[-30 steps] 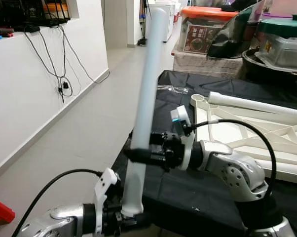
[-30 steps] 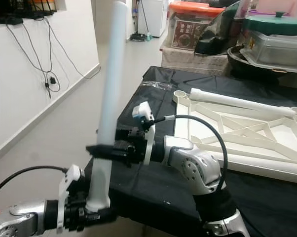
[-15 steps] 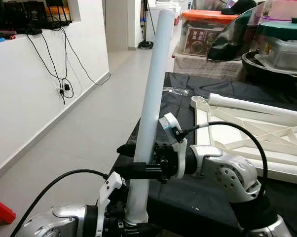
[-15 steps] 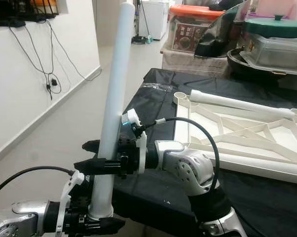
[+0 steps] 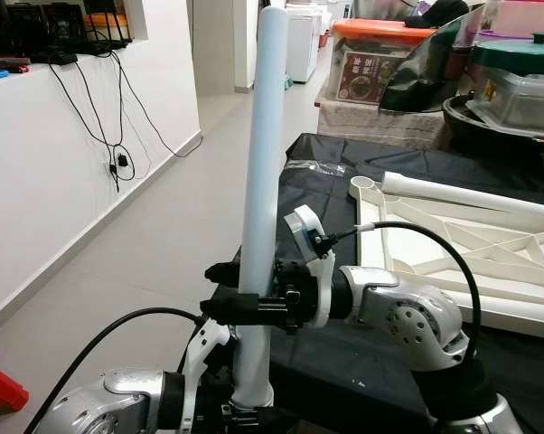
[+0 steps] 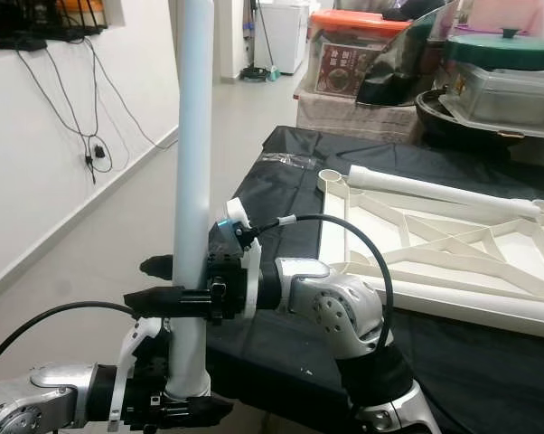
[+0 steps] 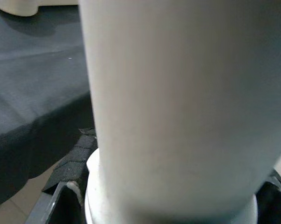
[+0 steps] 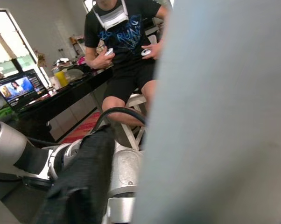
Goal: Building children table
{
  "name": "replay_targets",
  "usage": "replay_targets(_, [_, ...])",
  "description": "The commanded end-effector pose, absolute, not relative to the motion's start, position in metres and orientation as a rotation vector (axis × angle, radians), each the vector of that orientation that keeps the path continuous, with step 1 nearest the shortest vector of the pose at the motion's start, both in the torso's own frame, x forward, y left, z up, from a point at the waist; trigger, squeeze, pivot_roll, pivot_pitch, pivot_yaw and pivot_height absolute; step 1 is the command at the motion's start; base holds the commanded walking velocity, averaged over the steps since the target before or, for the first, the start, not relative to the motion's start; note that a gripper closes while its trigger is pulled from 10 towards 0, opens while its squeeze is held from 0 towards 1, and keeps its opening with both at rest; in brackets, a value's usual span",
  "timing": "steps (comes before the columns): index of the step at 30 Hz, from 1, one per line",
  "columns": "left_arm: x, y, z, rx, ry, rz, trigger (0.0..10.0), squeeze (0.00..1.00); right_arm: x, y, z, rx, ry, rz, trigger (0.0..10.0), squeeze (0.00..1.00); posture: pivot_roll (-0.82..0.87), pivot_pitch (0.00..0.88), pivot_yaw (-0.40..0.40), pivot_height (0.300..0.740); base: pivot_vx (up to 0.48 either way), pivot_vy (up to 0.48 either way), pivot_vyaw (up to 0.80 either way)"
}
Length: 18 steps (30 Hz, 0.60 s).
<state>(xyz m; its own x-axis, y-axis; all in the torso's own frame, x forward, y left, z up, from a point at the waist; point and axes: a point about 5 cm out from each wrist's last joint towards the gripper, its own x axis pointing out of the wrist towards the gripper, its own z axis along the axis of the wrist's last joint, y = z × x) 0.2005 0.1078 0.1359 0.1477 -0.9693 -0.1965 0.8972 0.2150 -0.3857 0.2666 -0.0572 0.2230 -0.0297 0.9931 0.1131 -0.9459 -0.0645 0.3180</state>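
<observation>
A long white table leg (image 5: 261, 163) stands nearly upright in front of me, off the left edge of the black-draped table (image 5: 344, 353). My left gripper (image 5: 251, 414) is shut on its lower end; its dark fingers (image 7: 61, 205) flank the leg's base. My right gripper (image 5: 225, 291) reaches in from the right at mid height. It is open, with one finger in front of the leg and one behind; its near finger (image 8: 84, 182) stands a little apart from the leg. The white tabletop (image 5: 489, 262) lies underside up on the cloth, with a second leg (image 5: 471, 194) along its far edge.
Storage boxes (image 5: 380, 59) and a covered pot (image 5: 516, 77) crowd the back right. A white wall with hanging cables (image 5: 118, 136) borders open floor on the left. A seated person (image 8: 122, 51) holding controllers and a laptop (image 8: 19, 88) appear in the right wrist view.
The leg swung from a rightward lean to nearly upright. My right gripper pushed further left across the leg, its fingers now spread around it. The left gripper kept hold of the base.
</observation>
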Motion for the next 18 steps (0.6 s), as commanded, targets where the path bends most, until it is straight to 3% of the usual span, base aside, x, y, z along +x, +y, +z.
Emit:
replay_targets(1, [0.2006, 0.1062, 0.1347, -0.179, 0.453, -1.361, 10.0, 0.00, 0.2648, -0.0543, 0.2283, 0.363, 0.160, 1.639, 0.0, 0.00, 0.12, 0.000, -0.026, 0.740, 0.000, 0.000, 0.00])
replay_targets(14, [0.2001, 0.1077, 0.1295, -0.196, 0.500, -1.316, 10.0, 0.00, 0.2631, -0.0544, 0.2274, 0.366, 0.165, 1.636, 0.0, 0.00, 0.12, 0.000, -0.028, 0.740, 0.000, 0.000, 0.00])
replay_targets(15, [0.2027, 0.1071, 0.1298, -0.196, 0.477, -1.284, 10.0, 1.00, 0.2640, -0.0548, 0.2278, 0.366, 0.160, 1.629, 0.0, 0.00, 0.12, 0.000, -0.027, 0.740, 0.000, 0.000, 0.00])
replay_targets(18, [0.2063, 0.1063, 0.1315, -0.201, 0.440, -1.246, 10.0, 1.00, 0.2658, -0.0559, 0.2287, 0.369, 0.154, 1.618, 0.0, 0.00, 0.12, 0.000, -0.029, 0.740, 0.000, 0.000, 0.00])
